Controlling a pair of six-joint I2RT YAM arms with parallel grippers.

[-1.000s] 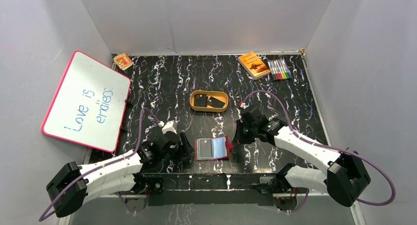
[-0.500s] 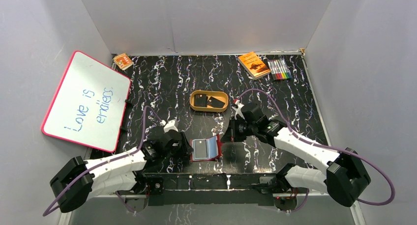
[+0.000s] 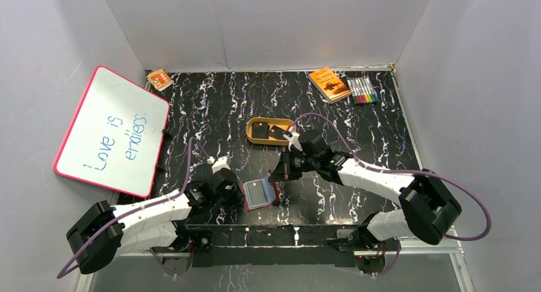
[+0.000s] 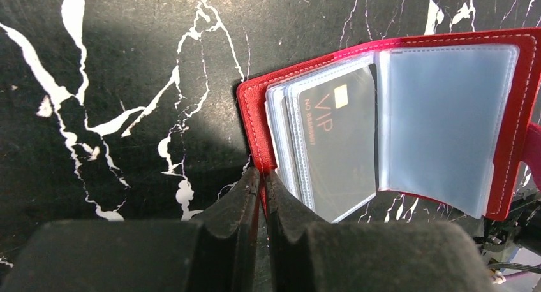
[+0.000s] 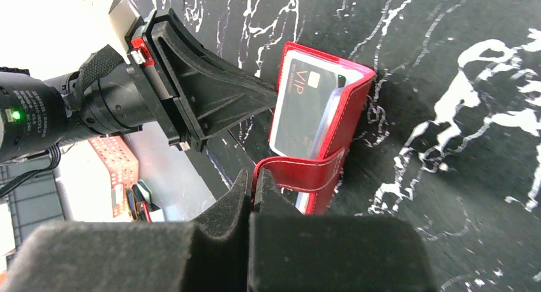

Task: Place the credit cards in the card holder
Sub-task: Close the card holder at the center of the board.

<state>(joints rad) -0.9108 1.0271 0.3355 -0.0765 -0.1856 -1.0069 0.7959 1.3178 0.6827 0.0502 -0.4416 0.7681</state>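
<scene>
The red card holder (image 3: 260, 193) lies half open near the front edge, between both grippers. One black credit card marked VIP (image 4: 338, 145) sits in a clear inner pocket of the card holder (image 4: 446, 120). My left gripper (image 4: 262, 177) is shut on the left edge of the red cover. My right gripper (image 5: 252, 183) is shut on the snap tab, holding the right half of the card holder (image 5: 348, 113) tilted up. Two more black credit cards (image 3: 260, 132) lie in the tan oval dish (image 3: 251, 138), behind the right gripper (image 3: 277, 175).
A pink-framed whiteboard (image 3: 111, 131) leans at the left wall. An orange booklet (image 3: 329, 83) and a pack of markers (image 3: 362, 89) lie at the back right. A small orange box (image 3: 159, 80) sits in the back left corner.
My left gripper has closed on the holder's left cover. My right gripper has moved left with the tab, folding the right half up, and the holder has shifted left.
</scene>
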